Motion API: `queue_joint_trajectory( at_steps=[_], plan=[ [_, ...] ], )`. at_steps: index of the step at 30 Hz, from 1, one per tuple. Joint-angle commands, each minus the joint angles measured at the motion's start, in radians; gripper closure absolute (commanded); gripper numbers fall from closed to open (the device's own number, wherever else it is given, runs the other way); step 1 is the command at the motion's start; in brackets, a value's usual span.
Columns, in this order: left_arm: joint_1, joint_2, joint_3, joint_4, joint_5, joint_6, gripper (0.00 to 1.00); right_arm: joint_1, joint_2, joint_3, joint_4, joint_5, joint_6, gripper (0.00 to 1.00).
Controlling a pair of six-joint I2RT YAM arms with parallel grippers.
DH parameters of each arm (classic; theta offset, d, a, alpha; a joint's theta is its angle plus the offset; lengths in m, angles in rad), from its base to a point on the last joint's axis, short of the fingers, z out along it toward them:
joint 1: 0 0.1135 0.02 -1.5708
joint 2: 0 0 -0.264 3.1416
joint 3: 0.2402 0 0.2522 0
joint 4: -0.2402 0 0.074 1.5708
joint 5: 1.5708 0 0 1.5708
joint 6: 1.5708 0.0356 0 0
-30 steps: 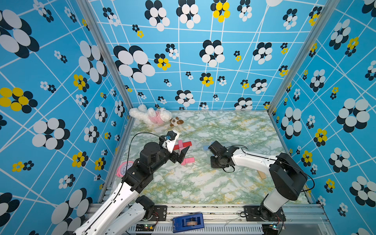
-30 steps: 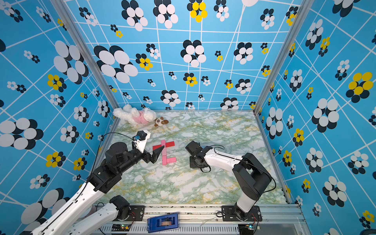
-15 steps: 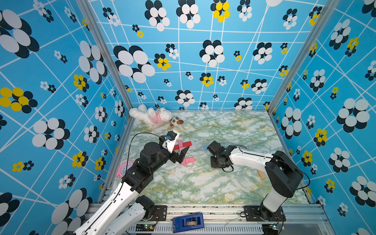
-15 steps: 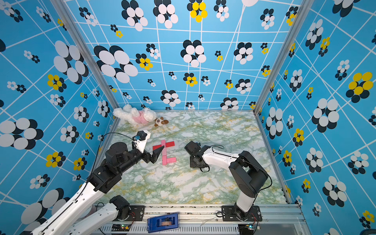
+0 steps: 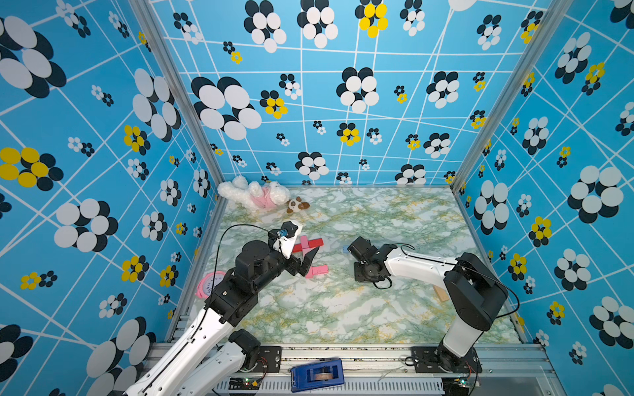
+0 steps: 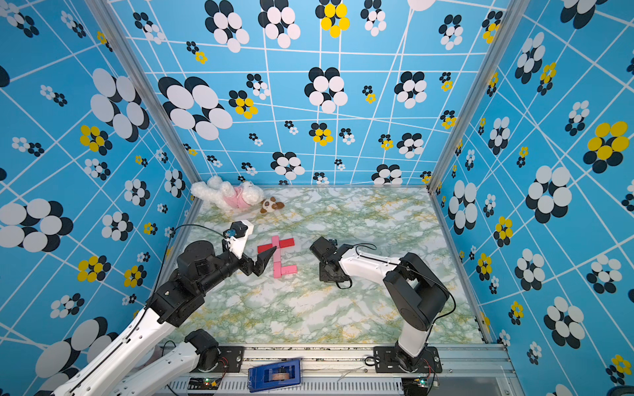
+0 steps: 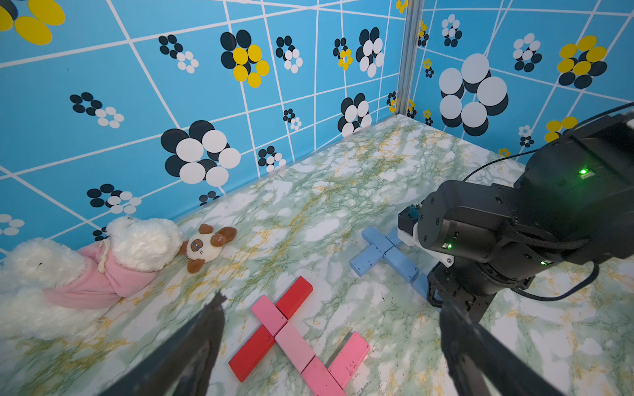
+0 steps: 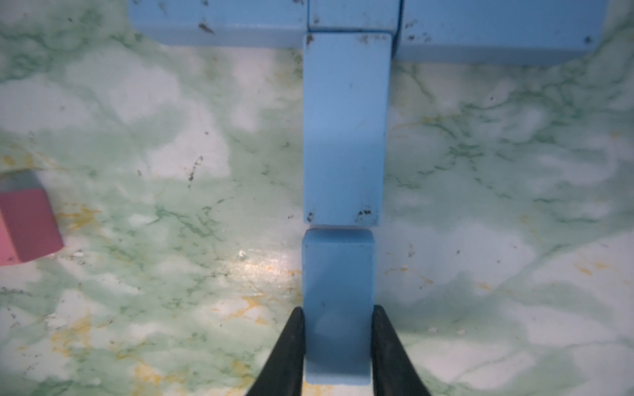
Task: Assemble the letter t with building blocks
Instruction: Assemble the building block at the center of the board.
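The right fingers [image 8: 293,343] grasp a blue block [image 8: 338,271] mid-bench. Its long axis runs in line with the stem [image 8: 343,127] straight ahead, ends almost touching, with the crossbar [image 8: 219,20] beyond. The left fingers [image 7: 206,329] hang released over the pink-and-red t [image 6: 279,257], nearer the bench's left edge.

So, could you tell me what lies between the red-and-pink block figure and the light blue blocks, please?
Nothing: in the left wrist view, only bare marble table separates the red-and-pink figure from the light blue blocks.
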Motion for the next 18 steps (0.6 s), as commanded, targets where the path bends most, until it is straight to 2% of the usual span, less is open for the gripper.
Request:
queue_joint_trajectory(
  at_steps=[1,18],
  plan=[
    [-0.008,-0.012,-0.014,-0.007,-0.004,0.018,0.01,0.002,0.028,0.021,-0.039,0.033,0.02,0.83],
    [-0.008,-0.013,-0.013,-0.01,-0.001,0.021,0.01,0.001,0.053,0.039,-0.049,0.027,0.017,0.8]
  ],
)
